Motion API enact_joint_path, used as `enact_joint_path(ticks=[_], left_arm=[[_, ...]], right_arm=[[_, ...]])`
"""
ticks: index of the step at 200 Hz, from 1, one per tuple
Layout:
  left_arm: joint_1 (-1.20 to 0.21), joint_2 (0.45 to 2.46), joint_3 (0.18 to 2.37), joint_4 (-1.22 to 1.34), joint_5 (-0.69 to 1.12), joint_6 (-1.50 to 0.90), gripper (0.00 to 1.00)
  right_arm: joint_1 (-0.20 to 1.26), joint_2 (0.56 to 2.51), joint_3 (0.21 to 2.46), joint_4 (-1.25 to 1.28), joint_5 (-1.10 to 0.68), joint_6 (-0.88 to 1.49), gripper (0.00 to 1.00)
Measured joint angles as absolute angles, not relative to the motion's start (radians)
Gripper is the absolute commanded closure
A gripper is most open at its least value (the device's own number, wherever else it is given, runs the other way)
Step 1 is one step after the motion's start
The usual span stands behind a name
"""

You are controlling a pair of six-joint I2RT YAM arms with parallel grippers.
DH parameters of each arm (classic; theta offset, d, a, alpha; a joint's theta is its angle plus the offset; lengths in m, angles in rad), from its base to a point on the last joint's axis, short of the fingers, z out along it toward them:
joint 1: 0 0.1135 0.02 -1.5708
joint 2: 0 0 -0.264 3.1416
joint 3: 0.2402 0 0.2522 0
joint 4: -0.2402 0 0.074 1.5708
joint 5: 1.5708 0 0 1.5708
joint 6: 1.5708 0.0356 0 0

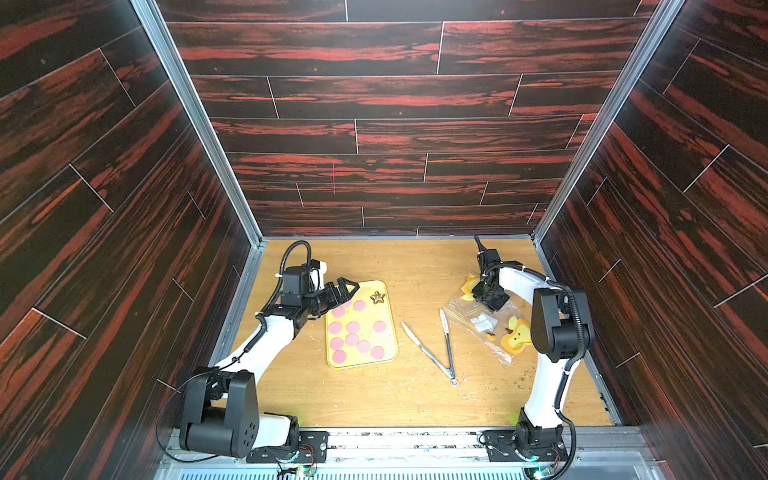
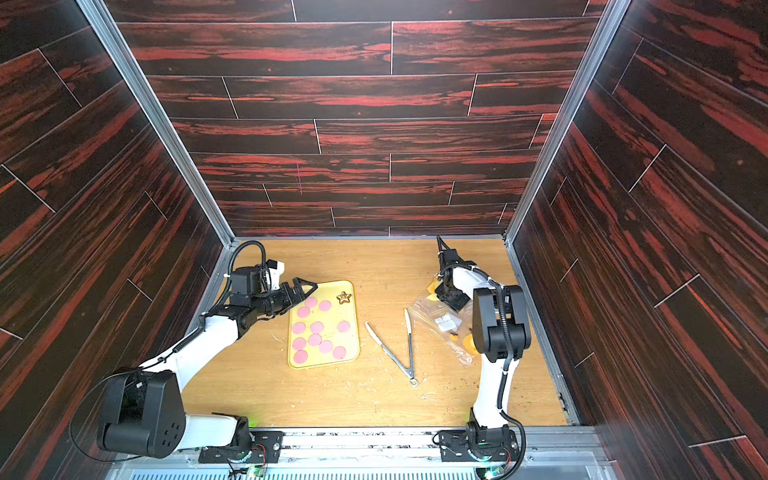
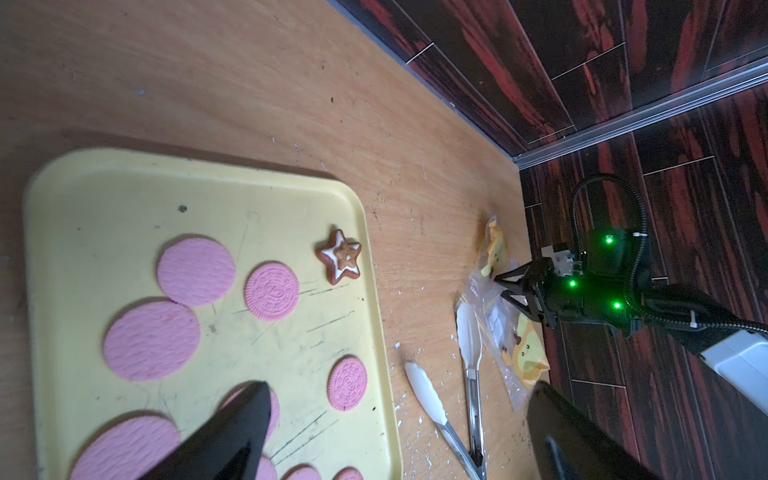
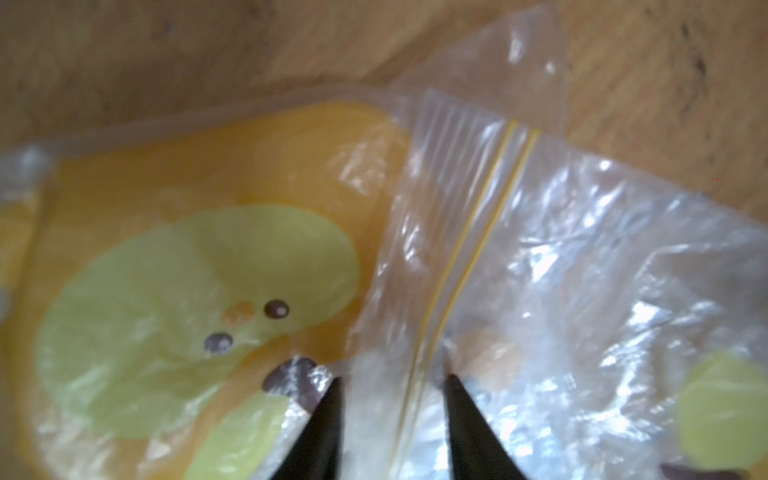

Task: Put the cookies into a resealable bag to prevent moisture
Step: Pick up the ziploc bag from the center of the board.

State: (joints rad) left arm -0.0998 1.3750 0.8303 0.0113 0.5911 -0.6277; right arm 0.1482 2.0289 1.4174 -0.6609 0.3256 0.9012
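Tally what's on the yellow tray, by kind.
Pink round cookies: 11
Star cookie: 1
Total: 12

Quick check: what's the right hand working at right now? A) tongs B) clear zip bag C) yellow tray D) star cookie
B: in the right wrist view, the right hand has a fingertip on each side of a fold of the clear zip bag.
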Motion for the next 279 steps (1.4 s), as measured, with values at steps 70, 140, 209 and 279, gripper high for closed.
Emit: enact_joint_path(ticks=[70,140,209,279], left_arm=[[-0.1,1.375,0.836,-0.019,0.591,-0.625,0.01],[-0.102,1.308,0.927,-0.216,0.568,-0.601,0.01],[-0.212,1.114,1.057,-0.39,0.43,-0.587,0.13],[-0.485,1.202,1.115,-0.385,0.29,-0.592,0.31]], right_arm=[[0.146,1.922,1.272,-0.567,0.305,0.846,1.0],[0.329,1.651,1.297,-0.46,0.211,0.59,1.0],[0.669,1.636,1.515,-0.329,0.103,0.425,1.0],[0.73,1.641,1.509,-0.262,0.002,0.434,1.0]])
